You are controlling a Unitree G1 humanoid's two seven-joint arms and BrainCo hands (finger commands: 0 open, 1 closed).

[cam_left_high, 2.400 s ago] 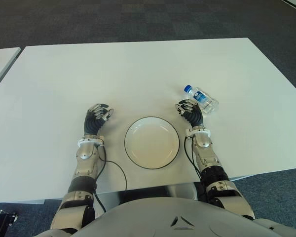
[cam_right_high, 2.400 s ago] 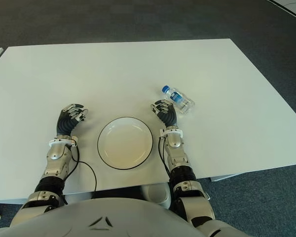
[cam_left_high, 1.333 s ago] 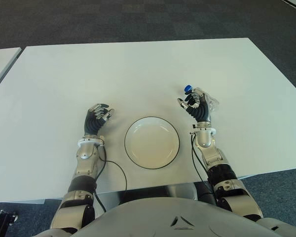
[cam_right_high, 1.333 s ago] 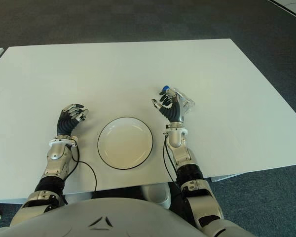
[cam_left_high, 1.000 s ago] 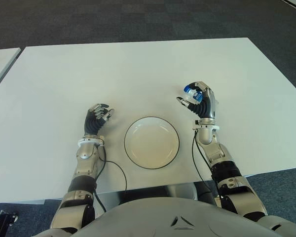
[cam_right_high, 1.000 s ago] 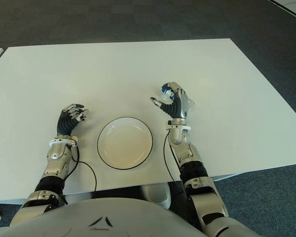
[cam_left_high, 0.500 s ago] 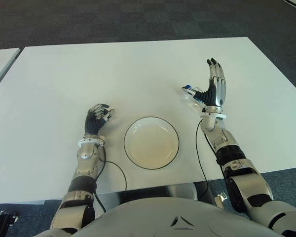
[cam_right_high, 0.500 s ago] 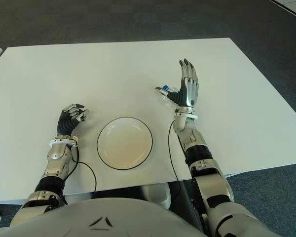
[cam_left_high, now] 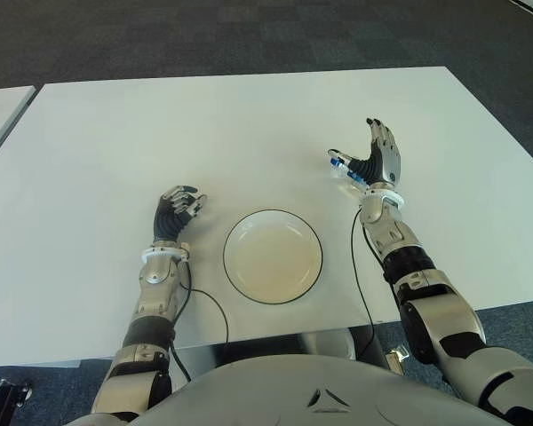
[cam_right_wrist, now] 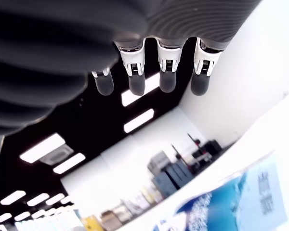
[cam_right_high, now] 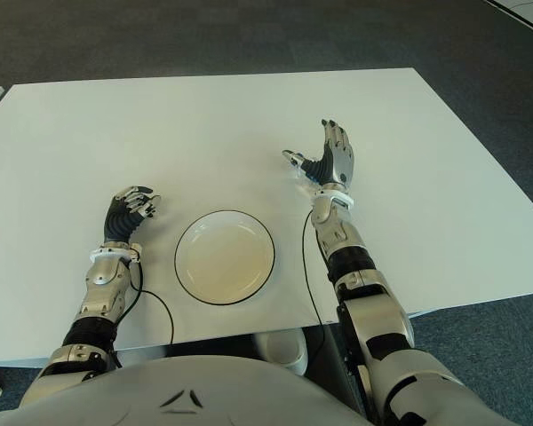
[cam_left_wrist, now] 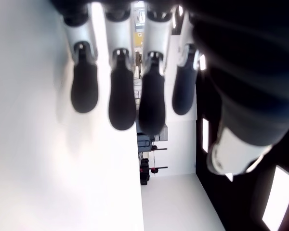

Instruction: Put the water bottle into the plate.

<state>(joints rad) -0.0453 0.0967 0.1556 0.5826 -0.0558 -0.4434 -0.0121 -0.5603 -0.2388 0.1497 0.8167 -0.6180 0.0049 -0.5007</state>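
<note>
- Right hand (cam_left_high: 378,161) raised over the worktop (cam_left_high: 249,124), right of centre, fingers (cam_right_wrist: 135,77) stretched out, gripping nothing.
- Water bottle (cam_left_high: 343,168) just beside that hand's thumb, mostly hidden behind the palm; blue cap and clear body peeking out; touching or not, cannot tell.
- Plate (cam_left_high: 273,256) near the front edge, at the middle, well apart from the bottle.
- Left hand (cam_left_high: 177,211) left of the plate, fingers curled, holding nothing.
</note>
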